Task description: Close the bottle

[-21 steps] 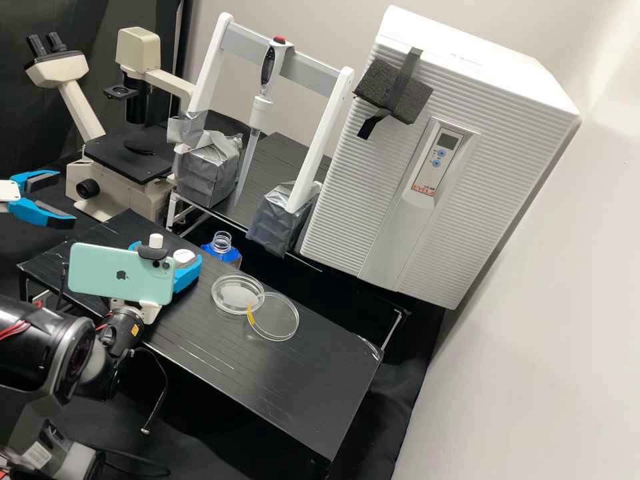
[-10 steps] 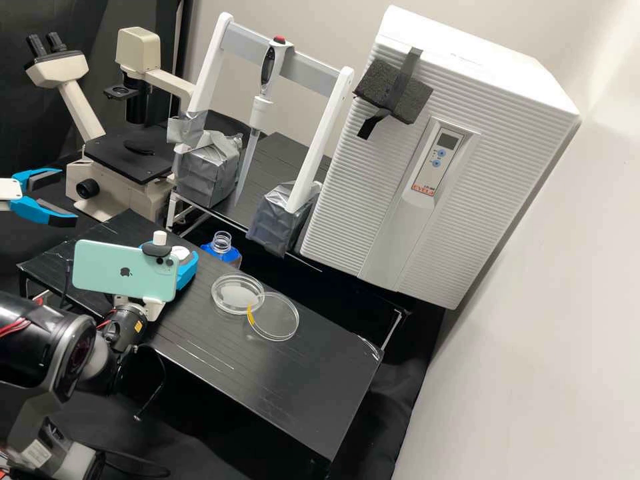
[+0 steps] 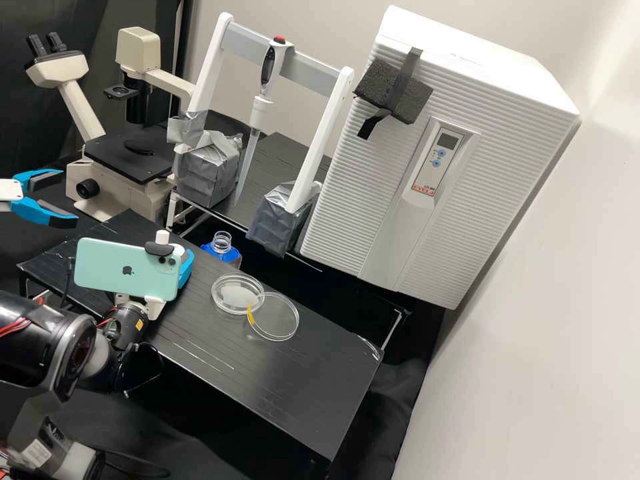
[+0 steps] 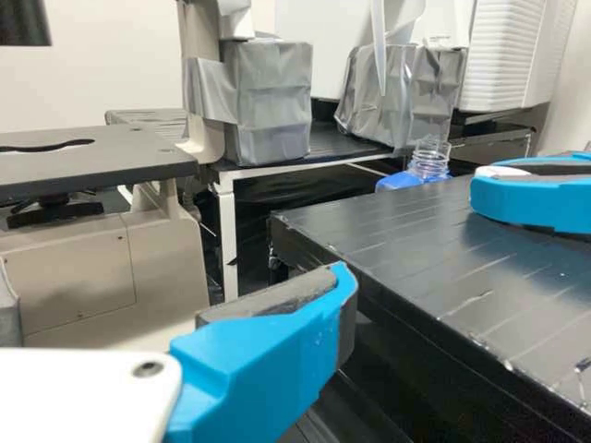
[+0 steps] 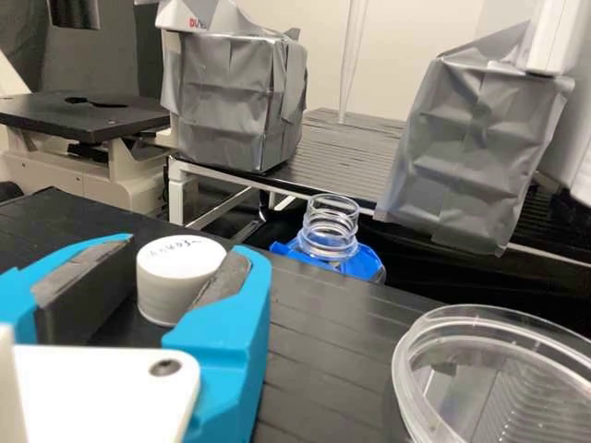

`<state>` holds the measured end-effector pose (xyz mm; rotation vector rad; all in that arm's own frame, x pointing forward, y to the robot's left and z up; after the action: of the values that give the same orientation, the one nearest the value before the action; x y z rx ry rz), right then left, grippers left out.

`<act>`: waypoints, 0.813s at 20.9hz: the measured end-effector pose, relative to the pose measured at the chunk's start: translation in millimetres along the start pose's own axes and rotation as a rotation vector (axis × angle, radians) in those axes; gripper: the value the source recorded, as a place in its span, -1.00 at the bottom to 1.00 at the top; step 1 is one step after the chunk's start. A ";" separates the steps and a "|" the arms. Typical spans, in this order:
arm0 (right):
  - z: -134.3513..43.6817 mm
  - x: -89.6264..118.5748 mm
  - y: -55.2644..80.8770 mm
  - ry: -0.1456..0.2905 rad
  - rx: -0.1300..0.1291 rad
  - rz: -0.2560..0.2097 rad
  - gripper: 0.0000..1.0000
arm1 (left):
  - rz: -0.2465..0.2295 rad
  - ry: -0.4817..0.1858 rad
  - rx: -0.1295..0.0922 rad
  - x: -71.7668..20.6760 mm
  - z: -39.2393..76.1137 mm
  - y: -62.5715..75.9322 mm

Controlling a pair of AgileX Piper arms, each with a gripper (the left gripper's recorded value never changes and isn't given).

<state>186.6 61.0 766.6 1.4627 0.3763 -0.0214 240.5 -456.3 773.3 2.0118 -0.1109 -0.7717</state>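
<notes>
A small open bottle [image 3: 222, 245] with a blue wrap around its shoulder stands just behind the black platform's far edge; its bare clear neck [image 5: 330, 221] shows in the right wrist view. Short of the bottle, over the platform's left part, my right gripper [image 3: 181, 261] is shut on a white cap [image 5: 180, 277], which sits upright between the fingers. A mint phone [image 3: 127, 269] mounted on that arm hides most of it in the high view. Far left, off the platform, my left gripper [image 3: 33, 197] hangs open and holds nothing; from there the bottle [image 4: 427, 161] shows beyond the platform.
Two clear petri dish halves [image 3: 237, 293] [image 3: 275, 316] lie mid-platform, to the right of the cap. A microscope [image 3: 113, 167] stands back left. Behind the bottle a pipette [image 3: 257, 113] hangs from a rack with grey-taped feet [image 5: 471, 152]. A large white machine [image 3: 433, 153] stands right.
My right gripper with the cap has shifted slightly left and back over the platform. The left gripper has stayed in place, open.
</notes>
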 end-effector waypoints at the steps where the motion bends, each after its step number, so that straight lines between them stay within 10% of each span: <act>1: 0.0 0.0 0.0 0.000 0.000 0.000 -1.00 | 0.000 0.000 0.000 0.0 0.0 0.0; 17: -5.7 5.0 14.2 0.022 0.012 0.061 -1.00 | -0.007 0.003 -0.008 -1.7 0.9 -2.6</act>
<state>193.5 69.4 778.6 1.4863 0.3502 0.0416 238.1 -454.9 771.7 2.0065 -0.0988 -0.7722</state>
